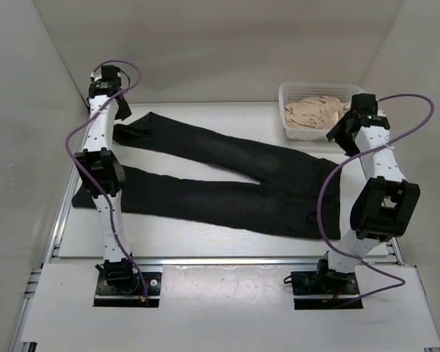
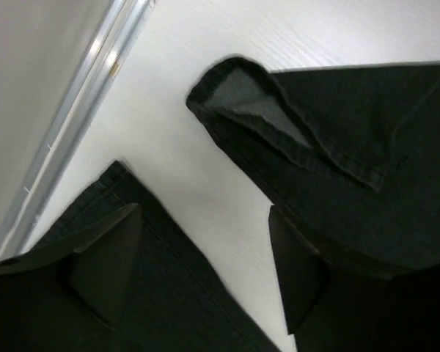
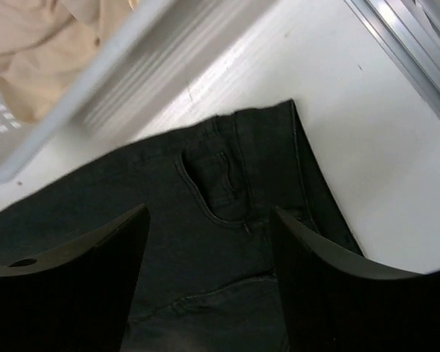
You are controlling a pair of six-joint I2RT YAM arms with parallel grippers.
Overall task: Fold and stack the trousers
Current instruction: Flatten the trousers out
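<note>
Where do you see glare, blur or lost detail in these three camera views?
Top view: even soft light, sharp, but the black trousers lose fold detail. Left wrist view: glare streaks the metal rail; the fingers are dark and soft. Right wrist view: the basket is blurred, the trouser pocket sharp.

Trousers [image 1: 227, 180]: black woven cloth, matt, denim-like, with a slight grey fade along the legs. Hems and pocket edge carry raised stitching. The inside of the turned cuff is a paler grey.
Bench [image 1: 205, 243]: white, smooth, low sheen. Faint fine grain lines show in the wrist views.
Edge rail [image 2: 95, 81]: bare metal, bright, glossy.
Basket [image 1: 293, 94]: white plastic, perforated walls, smooth rim.
Beige cloth [image 1: 315, 114] inside it: soft, matt, crumpled.
Left fingers [image 2: 103, 271] and right fingers [image 3: 330, 286]: black, matt, smooth, plastic-looking.
Cable [image 1: 320, 209]: purple, glossy sheath.
</note>
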